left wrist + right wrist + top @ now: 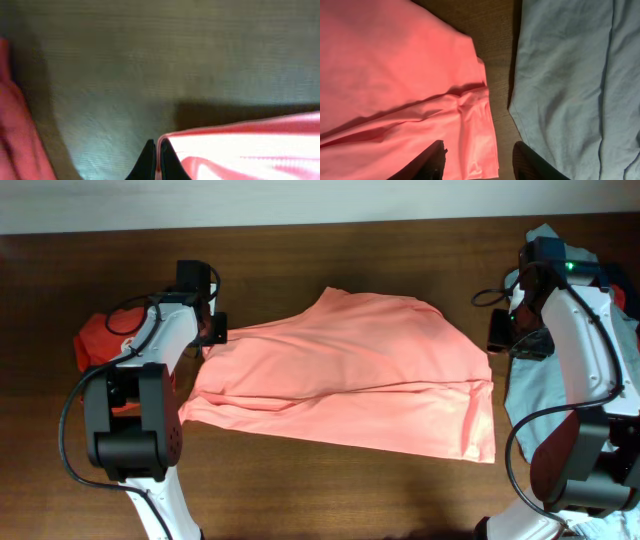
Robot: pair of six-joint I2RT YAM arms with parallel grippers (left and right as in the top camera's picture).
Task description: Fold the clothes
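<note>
The clothes [350, 370], a plain salmon-pink top, lie spread flat across the middle of the dark wood table. My left gripper [215, 330] is at the top's upper left corner. In the left wrist view it [157, 150] is shut, with the thin edge of the clothes [240, 150] pinched between its black fingers. My right gripper [500, 335] hangs over the top's right edge. In the right wrist view it [480, 155] is open, and the folded hem of the clothes [395, 65] lies below and between its fingers, untouched.
A darker red shirt [100, 335] is bunched under the left arm and shows at the left edge [15, 130] of the left wrist view. A pale grey-blue garment [535, 390] lies under the right arm, just right of the top's hem [570, 75].
</note>
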